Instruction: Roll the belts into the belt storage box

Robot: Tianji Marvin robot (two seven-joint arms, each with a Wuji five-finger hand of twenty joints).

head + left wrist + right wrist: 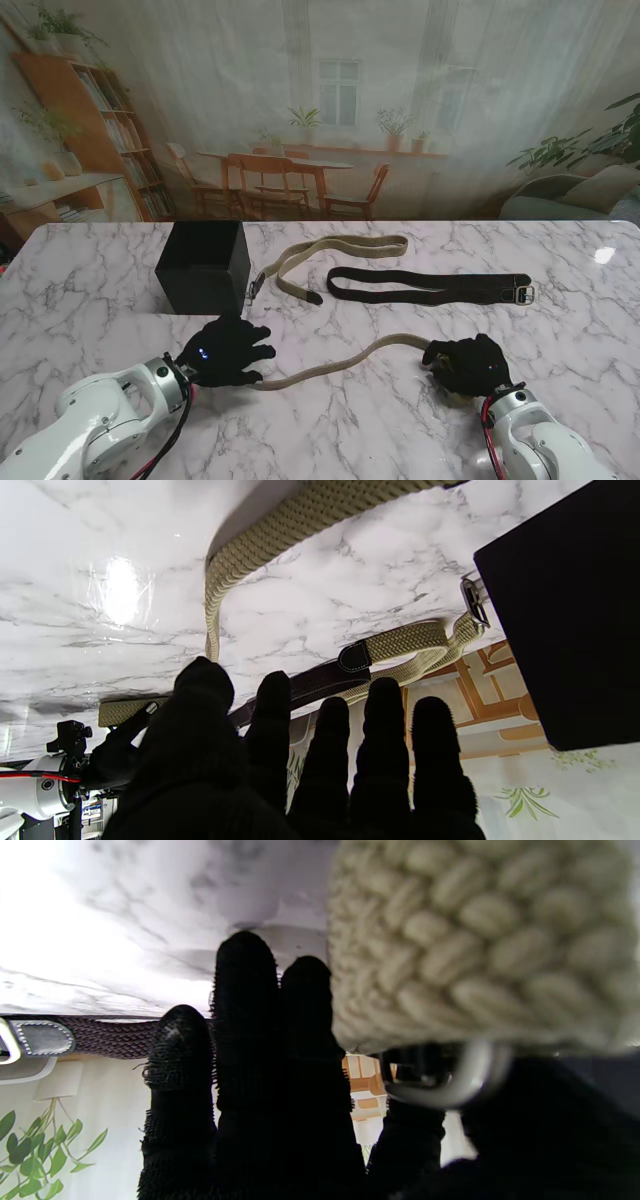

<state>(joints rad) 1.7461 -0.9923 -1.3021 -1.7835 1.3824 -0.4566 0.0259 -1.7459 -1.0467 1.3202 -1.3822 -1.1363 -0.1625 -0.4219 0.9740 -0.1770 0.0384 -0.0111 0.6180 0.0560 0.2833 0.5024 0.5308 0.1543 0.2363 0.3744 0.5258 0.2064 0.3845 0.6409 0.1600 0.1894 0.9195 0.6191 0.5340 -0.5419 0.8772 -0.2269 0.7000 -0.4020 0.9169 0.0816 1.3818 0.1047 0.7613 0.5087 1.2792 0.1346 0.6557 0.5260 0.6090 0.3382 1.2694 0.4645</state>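
A beige woven belt [340, 362] lies between my two hands. My left hand [225, 352] hovers over one end, fingers spread [310, 770]; the belt [280, 535] curves away from under its thumb. My right hand [468, 365] is curled on the other end. Its wrist view shows the woven band [475, 940] and metal buckle ring [450, 1090] held close against the thumb. The black storage box [203, 265] stands just beyond my left hand, and fills one side of the left wrist view [575, 630].
A second beige belt [330, 255], folded double, lies right of the box with its buckle [474, 602] by the box wall. A dark brown belt [430, 288] stretches straight beyond my right hand [115, 1037]. The table's far edge meets a printed backdrop.
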